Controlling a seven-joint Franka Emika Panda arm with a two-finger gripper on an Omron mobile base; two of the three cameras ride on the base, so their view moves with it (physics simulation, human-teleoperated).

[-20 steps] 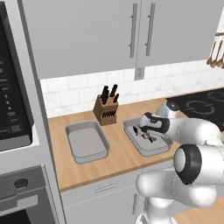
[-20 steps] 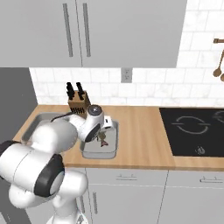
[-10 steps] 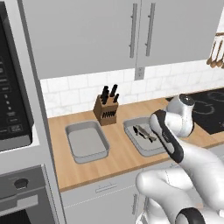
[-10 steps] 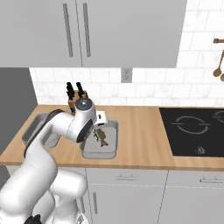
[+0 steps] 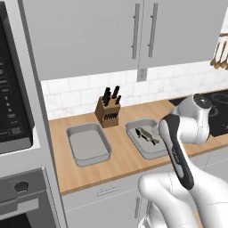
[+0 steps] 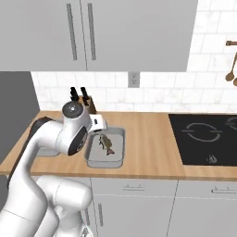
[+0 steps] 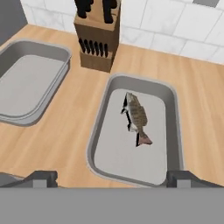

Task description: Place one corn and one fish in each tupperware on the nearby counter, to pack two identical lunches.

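Two grey tupperware stand side by side on the wooden counter (image 7: 74,131). The left tupperware (image 7: 30,83) (image 5: 88,144) is empty. In the right tupperware (image 7: 116,155) (image 5: 152,149) (image 6: 112,159) lies one dark fish (image 7: 136,116) (image 5: 147,134) (image 6: 106,144), its tail toward the front edge. My gripper (image 7: 113,179) (image 6: 99,129) hangs above the near end of the right tupperware, open, its fingertips (image 7: 41,177) wide apart with nothing between them. The corn is out of view.
A brown knife block (image 7: 98,41) (image 5: 108,111) stands against the tiled wall behind the two containers. A black stovetop (image 6: 203,134) lies to the right on the counter. Wall cabinets hang above, and an oven column (image 5: 18,133) bounds the left end.
My hand has risen from the right tupperware, and the fish stays lying in it. The arm's elbow has swung down and to the right in the left base view.
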